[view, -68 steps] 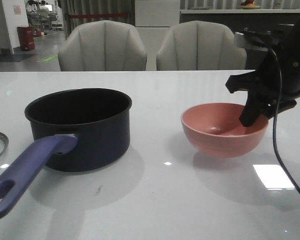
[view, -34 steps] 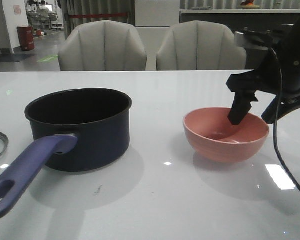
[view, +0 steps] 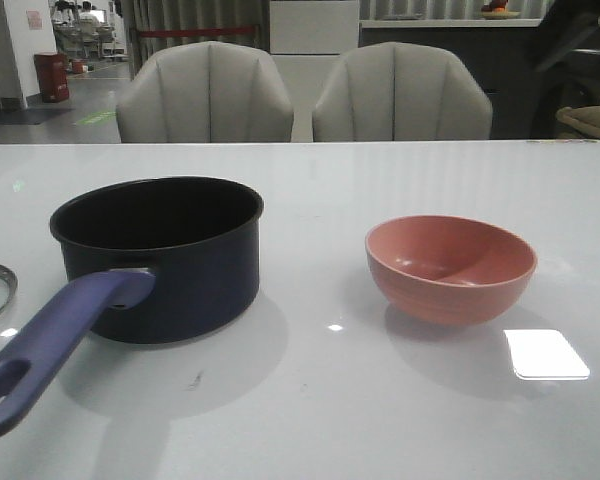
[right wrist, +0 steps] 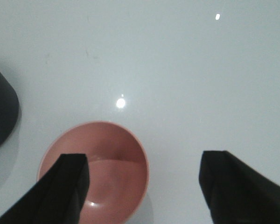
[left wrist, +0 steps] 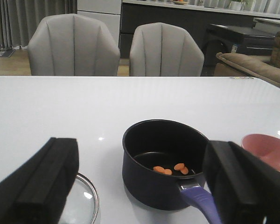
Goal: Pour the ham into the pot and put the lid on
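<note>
White table (view: pixel 380 420): ham (left wrist: pixel 170 169) lies in the pot (view: pixel 170 255). Both grippers (left wrist: pixel 140 186) (right wrist: pixel 144 186) spread, empty. Your lid (left wrist: pixel 81 203), beside the pot, looks glassy, fragile; grasp its knob.

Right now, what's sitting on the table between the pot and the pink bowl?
Nothing: the front view shows only bare white table between the pot and the pink bowl.

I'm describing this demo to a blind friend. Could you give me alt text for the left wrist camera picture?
A dark navy pot with a purplish-blue handle sits on a white table, a few orange-pink ham chunks on its bottom. The open left gripper frames it, a glass lid beside the pot, a pink bowl on its other side.
</note>
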{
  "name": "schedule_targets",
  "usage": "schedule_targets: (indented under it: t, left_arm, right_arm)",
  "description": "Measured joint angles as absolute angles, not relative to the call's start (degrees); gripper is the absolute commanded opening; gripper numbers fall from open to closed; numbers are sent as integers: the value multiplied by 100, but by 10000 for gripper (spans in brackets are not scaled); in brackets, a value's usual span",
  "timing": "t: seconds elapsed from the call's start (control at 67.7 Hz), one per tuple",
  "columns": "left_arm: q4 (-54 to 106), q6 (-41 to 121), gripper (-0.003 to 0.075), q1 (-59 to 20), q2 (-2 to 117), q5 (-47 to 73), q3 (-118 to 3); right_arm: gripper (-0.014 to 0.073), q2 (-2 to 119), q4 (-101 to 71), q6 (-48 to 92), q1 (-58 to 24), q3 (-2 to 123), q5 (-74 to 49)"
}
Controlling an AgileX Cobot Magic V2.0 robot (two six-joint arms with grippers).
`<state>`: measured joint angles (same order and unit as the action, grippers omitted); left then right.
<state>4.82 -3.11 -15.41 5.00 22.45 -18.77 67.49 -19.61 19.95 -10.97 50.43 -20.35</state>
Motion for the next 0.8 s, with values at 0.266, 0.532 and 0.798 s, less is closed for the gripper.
schedule_targets:
  t: [0.266,0.532,0.798]
  left_arm:
    - [482,-311,582,-1541,500,2245,-1877]
    - [482,-311,582,-1541,500,2245,-1877]
    - [482,-311,582,-1541,500,2245,-1877]
  right_arm:
    - [591,4702,-1998,2003,-1543,3310,-556]
    - [591,3098,-2007,2003,-1586,2310,-370]
    - [581,1713,-2160,1981,-1586,1536,-800]
